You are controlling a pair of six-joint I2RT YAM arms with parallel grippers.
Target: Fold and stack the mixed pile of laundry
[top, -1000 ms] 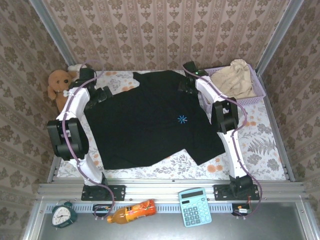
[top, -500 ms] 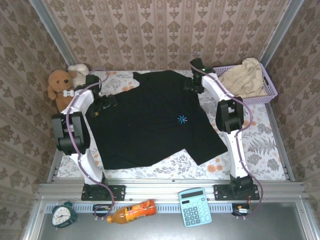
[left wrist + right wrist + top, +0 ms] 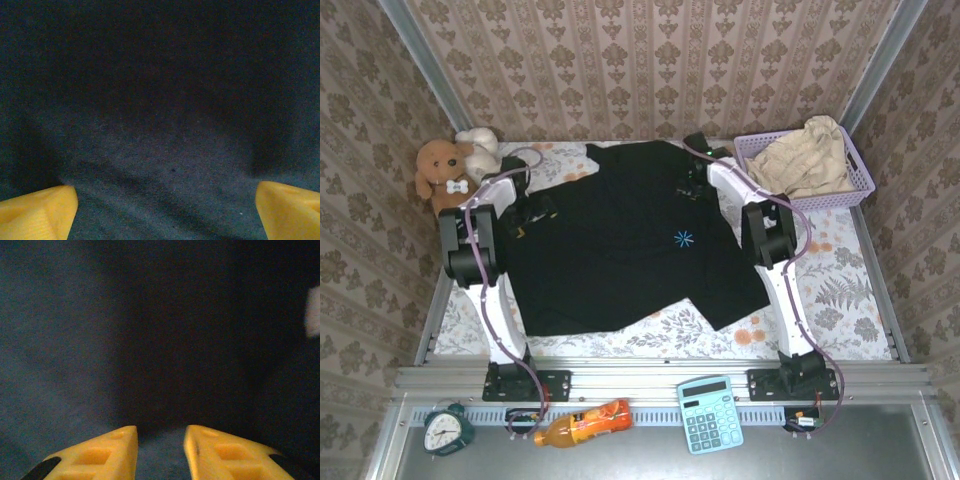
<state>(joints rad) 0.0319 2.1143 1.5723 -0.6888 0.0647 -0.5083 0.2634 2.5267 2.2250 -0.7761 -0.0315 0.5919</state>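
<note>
Large black cloth garment [image 3: 620, 250] spread flat, mid-frame. Left gripper [image 3: 166, 186] over its left edge, fingers wide apart. Right gripper [image 3: 160, 427] over its upper-right part, fingers nearly together; can't tell if pinching.

The large garment [image 3: 620, 240] lies centrally, plush toys [image 3: 455, 165] behind-left, smaller garment [image 3: 805, 160] in the basket [image 3: 840, 198] behind-right.

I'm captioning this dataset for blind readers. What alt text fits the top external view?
A large black garment lies spread on a floral table, the left gripper at its left edge and the right gripper near its far right part. A beige garment is heaped in a lavender basket at far right.
</note>
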